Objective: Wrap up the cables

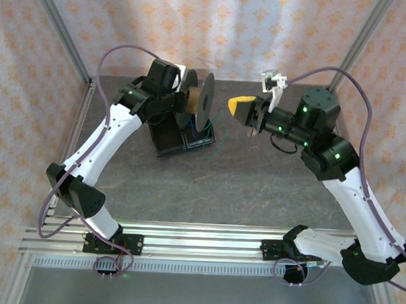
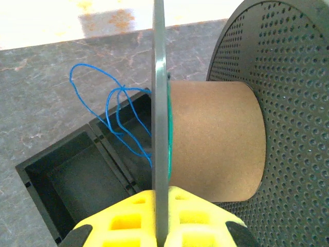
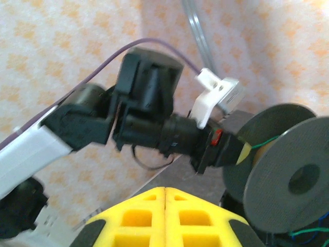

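Jaws of the left gripper (image 2: 161,203) are closed tight on the edge of one thin dark flange (image 2: 159,77) of the spool (image 2: 216,139), the yellow pads (image 2: 195,213) pressing it from both sides. The spool stands on edge toward the far edge of the desk (image 1: 255,188), left of the middle, its brown cardboard core (image 2: 226,170) lying level between the gripped flange and a second, perforated one. It hangs over a black box (image 1: 178,141) with two open compartments that sits on the desk; whether spool and box touch I cannot tell.

The green cable (image 2: 168,146) runs around the core hard against the gripped flange. The blue cable (image 2: 105,110) rises in loose loops just beside that flange, on its outer side, above the box.

The right gripper (image 1: 240,108) hovers near the spool, on its right and apart from it, pointing toward it. In the right wrist view its yellow pads (image 3: 139,216) meet with no gap, and it has nothing in its grasp (image 3: 164,200)
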`<state>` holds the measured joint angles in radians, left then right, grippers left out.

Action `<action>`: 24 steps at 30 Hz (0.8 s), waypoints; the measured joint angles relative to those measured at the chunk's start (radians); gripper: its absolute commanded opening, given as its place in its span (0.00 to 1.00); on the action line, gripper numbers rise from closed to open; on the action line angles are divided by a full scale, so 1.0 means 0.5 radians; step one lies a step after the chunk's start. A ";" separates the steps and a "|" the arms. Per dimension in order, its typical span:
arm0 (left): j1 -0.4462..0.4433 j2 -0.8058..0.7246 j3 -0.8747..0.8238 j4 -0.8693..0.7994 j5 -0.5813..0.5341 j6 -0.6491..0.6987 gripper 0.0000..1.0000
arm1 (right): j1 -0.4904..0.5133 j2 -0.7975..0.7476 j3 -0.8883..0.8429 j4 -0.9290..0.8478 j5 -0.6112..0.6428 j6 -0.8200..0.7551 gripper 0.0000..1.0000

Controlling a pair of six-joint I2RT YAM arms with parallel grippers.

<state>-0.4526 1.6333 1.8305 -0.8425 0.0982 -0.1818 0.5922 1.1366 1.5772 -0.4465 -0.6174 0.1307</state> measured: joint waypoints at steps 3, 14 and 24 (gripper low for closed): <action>-0.011 -0.001 -0.014 0.000 0.002 0.013 0.00 | -0.029 0.100 0.105 -0.074 0.111 -0.050 0.11; -0.008 -0.172 0.024 -0.111 0.191 0.008 0.00 | -0.439 -0.014 -0.623 -0.085 0.066 -0.025 0.92; -0.007 -0.292 0.296 -0.237 0.525 -0.027 0.00 | -0.742 0.003 -1.021 0.303 -0.265 0.025 0.82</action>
<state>-0.4561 1.4872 1.9785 -0.9607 0.3607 -0.1951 0.2214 1.1381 1.0668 -0.2951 -0.7498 0.1432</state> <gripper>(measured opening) 0.056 0.843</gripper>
